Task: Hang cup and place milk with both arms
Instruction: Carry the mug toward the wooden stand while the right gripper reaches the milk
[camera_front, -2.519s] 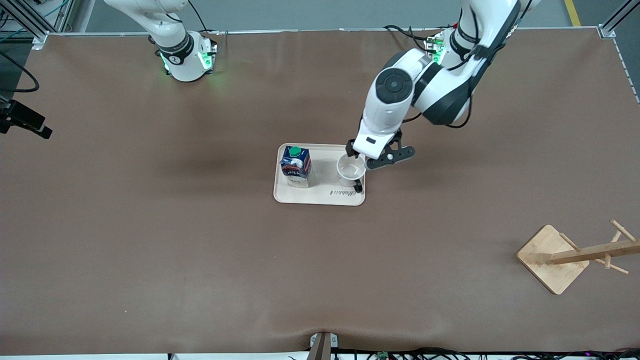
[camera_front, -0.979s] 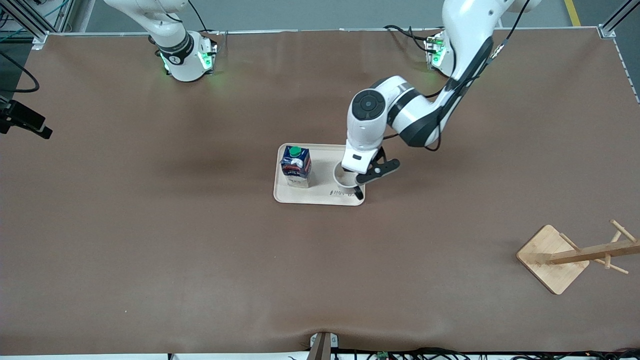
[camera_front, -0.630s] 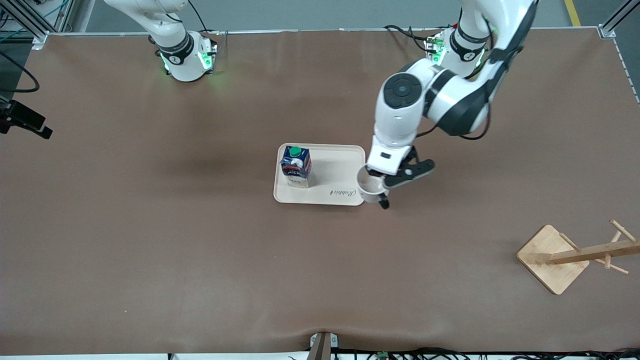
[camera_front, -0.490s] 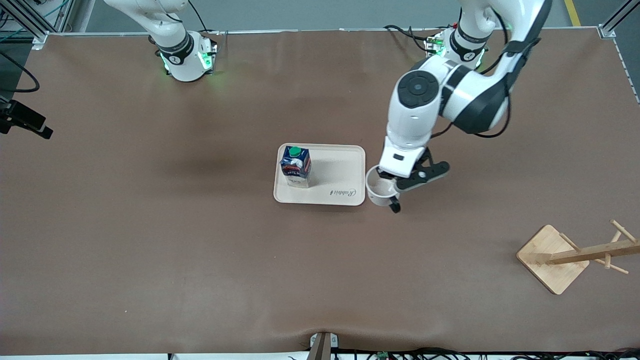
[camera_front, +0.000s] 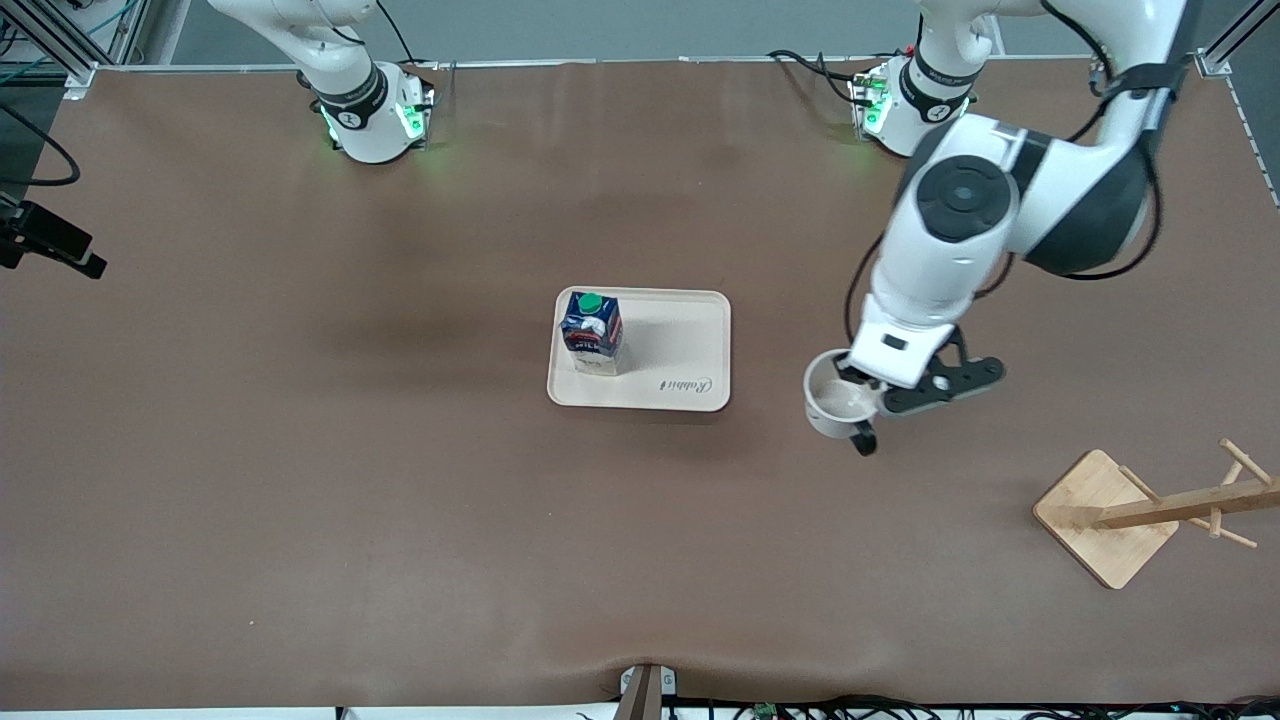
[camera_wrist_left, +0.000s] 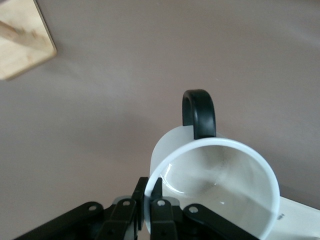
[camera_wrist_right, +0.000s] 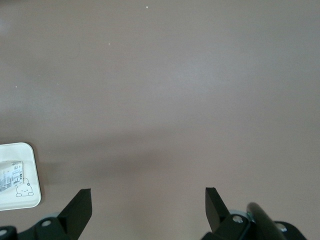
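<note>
Cup (camera_front: 836, 405) hangs pinched by its rim in your left gripper (camera_front: 868, 385), over bare worktop (camera_front: 300, 500) between tray (camera_front: 700, 345) and wooden rack (camera_front: 1150, 510) near the front corner. Next, thread its handle (camera_wrist_left: 199, 113) onto a peg. Right gripper (camera_wrist_right: 147, 210) waits, fingers spread, empty.

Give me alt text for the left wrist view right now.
The left gripper pinches the rim of the cup, its black handle pointing away, above bare brown table. A wooden rack base shows in one corner.
</note>
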